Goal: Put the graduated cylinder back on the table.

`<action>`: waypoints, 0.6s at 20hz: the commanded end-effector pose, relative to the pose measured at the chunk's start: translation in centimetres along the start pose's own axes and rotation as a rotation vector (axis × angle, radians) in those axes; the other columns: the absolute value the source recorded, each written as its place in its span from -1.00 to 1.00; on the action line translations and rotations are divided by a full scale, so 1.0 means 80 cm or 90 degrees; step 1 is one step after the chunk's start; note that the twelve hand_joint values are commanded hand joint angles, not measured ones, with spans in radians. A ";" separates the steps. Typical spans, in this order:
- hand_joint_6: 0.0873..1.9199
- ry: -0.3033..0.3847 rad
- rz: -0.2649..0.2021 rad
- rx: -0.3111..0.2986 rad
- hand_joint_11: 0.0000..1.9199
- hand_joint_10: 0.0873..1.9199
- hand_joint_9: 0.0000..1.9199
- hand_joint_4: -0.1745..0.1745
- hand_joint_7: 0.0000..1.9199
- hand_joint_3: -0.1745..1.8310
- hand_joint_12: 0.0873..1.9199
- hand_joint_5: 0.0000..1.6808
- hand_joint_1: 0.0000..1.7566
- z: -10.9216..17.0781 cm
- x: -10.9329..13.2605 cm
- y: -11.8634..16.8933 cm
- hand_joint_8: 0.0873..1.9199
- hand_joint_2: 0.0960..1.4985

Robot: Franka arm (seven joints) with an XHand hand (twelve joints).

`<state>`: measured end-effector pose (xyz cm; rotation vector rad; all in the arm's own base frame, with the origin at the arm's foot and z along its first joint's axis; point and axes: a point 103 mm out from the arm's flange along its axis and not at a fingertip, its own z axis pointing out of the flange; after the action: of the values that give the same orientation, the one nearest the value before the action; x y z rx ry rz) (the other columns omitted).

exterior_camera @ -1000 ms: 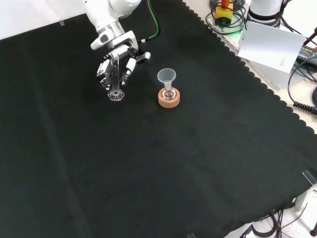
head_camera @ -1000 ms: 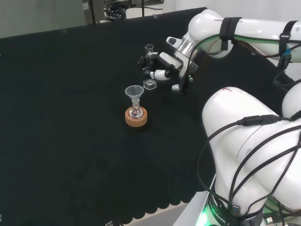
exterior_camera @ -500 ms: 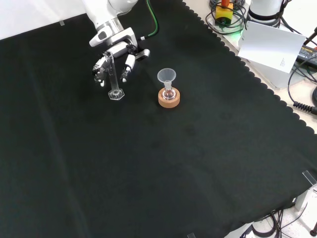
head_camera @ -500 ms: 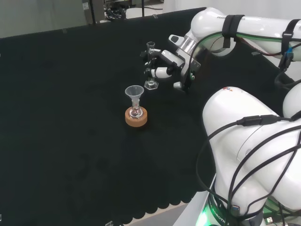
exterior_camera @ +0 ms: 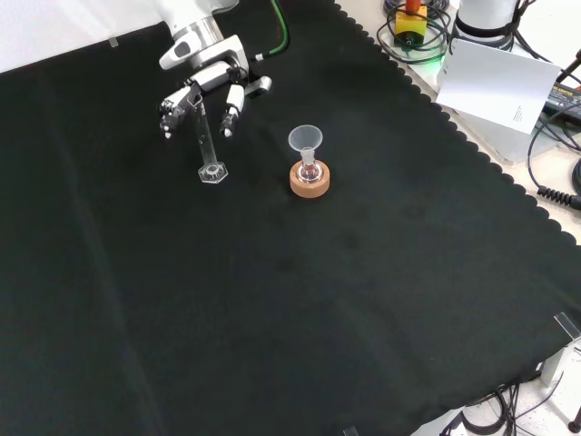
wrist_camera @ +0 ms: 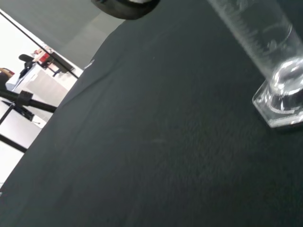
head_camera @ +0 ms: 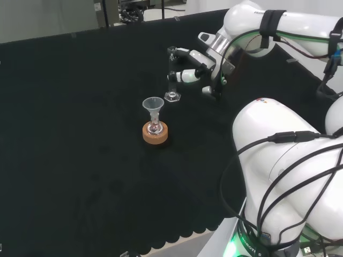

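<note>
A: Cylinder status first, please. Where is the graduated cylinder [exterior_camera: 207,145] sitting?

B: It is standing upright on the black cloth [exterior_camera: 272,300], in the upper left of the front view, with its hexagonal foot flat on the fabric. In the wrist view the foot [wrist_camera: 279,106] is resting on the cloth too.

A: Is the hand [exterior_camera: 204,82] gripping it?

B: No. The fingers [exterior_camera: 232,116] are hanging spread and straight around the top of the tube, curling round nothing. In the head view the hand [head_camera: 195,64] is sitting just to the right of the cylinder [head_camera: 172,75], with a fingertip near its rim; I cannot tell whether it is touching.

A: So the placing is looking done?

B: I am judging it so. What is left is drawing the hand clear without knocking the tube.

A: Anything standing in the way?

B: To the right in the front view, 1 funnel [exterior_camera: 306,141] is sitting in a small flask on a cork ring [exterior_camera: 310,181], near but apart from the cylinder. Further right, the cloth is lying bare.
</note>
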<state>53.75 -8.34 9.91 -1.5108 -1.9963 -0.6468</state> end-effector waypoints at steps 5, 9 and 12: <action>-0.98 -0.098 0.046 -0.049 -0.98 -1.00 -0.49 -0.40 -0.98 -1.00 0.45 -0.65 -0.03 -0.091 0.053 -0.048 -0.36 0.18; -0.99 -0.139 0.056 -0.062 -0.99 -1.00 -0.49 -0.40 -0.98 -1.00 0.45 -0.65 -0.03 -0.117 0.087 -0.071 -0.36 0.18; -0.99 -0.169 0.068 -0.058 -1.00 -1.00 -0.49 -0.40 -0.98 -1.00 0.45 -0.64 -0.03 -0.128 0.111 -0.087 -0.36 0.18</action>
<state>49.82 -10.86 18.88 -1.7021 -2.0431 -0.6258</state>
